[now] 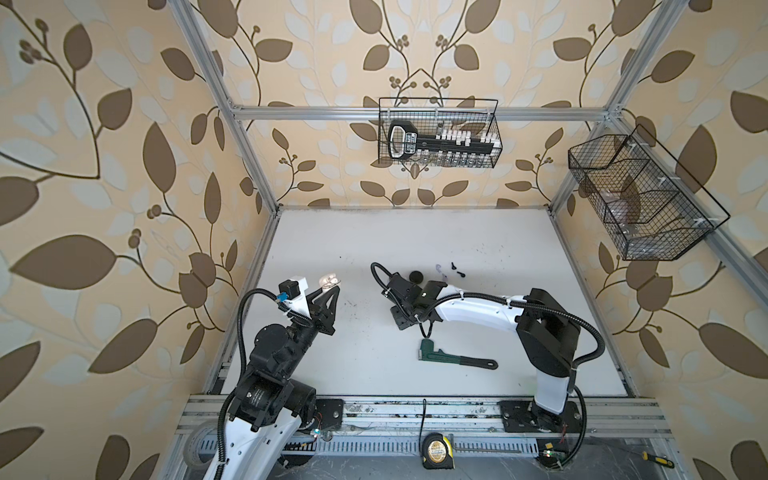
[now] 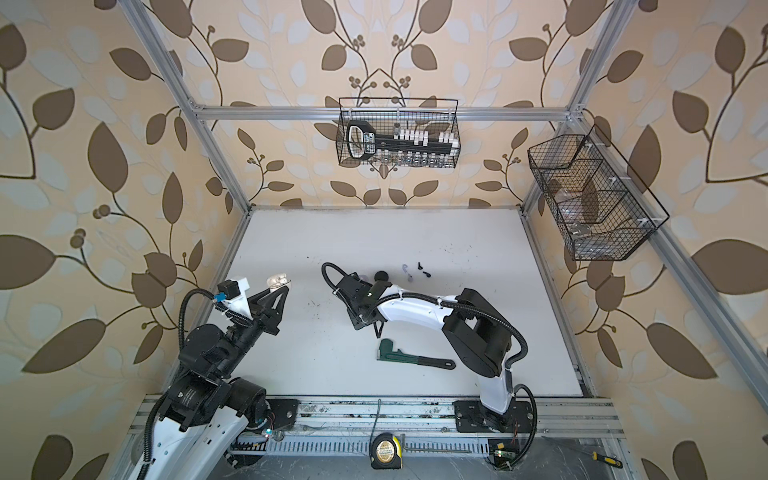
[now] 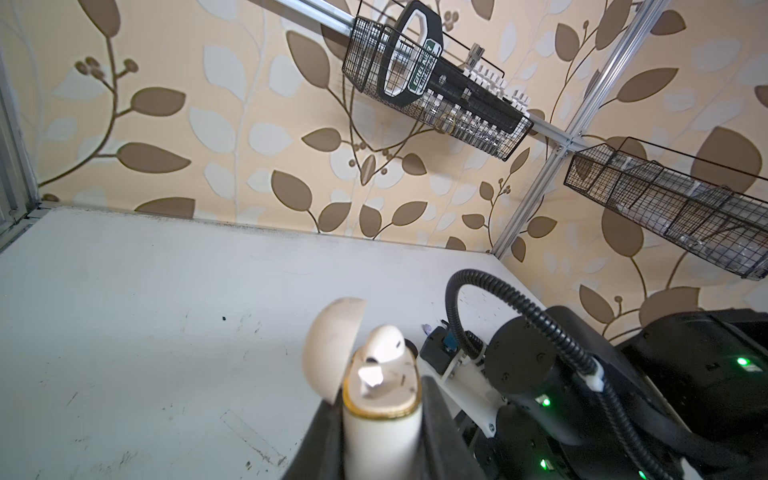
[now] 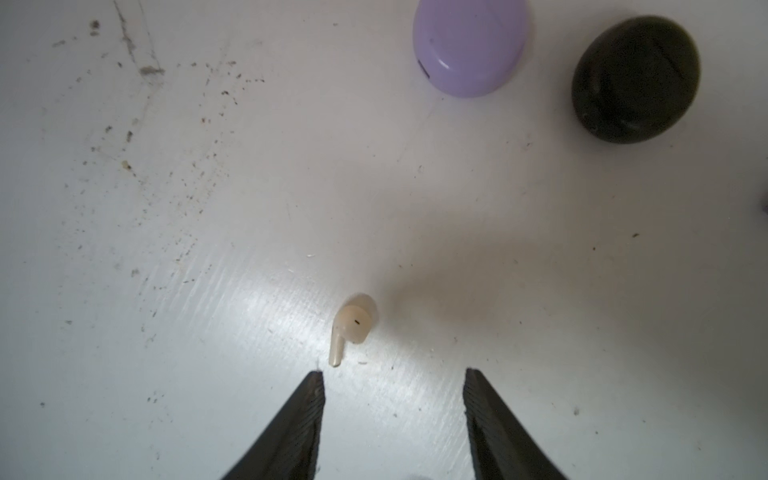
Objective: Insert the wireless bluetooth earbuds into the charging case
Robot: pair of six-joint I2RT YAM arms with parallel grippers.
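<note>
My left gripper (image 3: 380, 432) is shut on the white charging case (image 3: 380, 419), held upright above the table's left side (image 1: 328, 283). Its lid (image 3: 332, 345) is open and one white earbud (image 3: 384, 343) sits in it. My right gripper (image 4: 395, 374) hangs open over the table. A second white earbud (image 4: 353, 324) lies flat just beyond its left fingertip, untouched. The right arm (image 1: 457, 307) hides this earbud in both top views. Lavender earbuds (image 1: 441, 272) and black earbuds (image 1: 456, 268) lie further back.
A closed lavender case (image 4: 469, 45) and a black case (image 4: 636, 79) lie beyond the right gripper. A green wrench (image 1: 453, 357) lies near the front. Wire baskets hang on the back wall (image 1: 438, 133) and the right wall (image 1: 640, 199). A tape measure (image 1: 436, 451) sits on the front rail.
</note>
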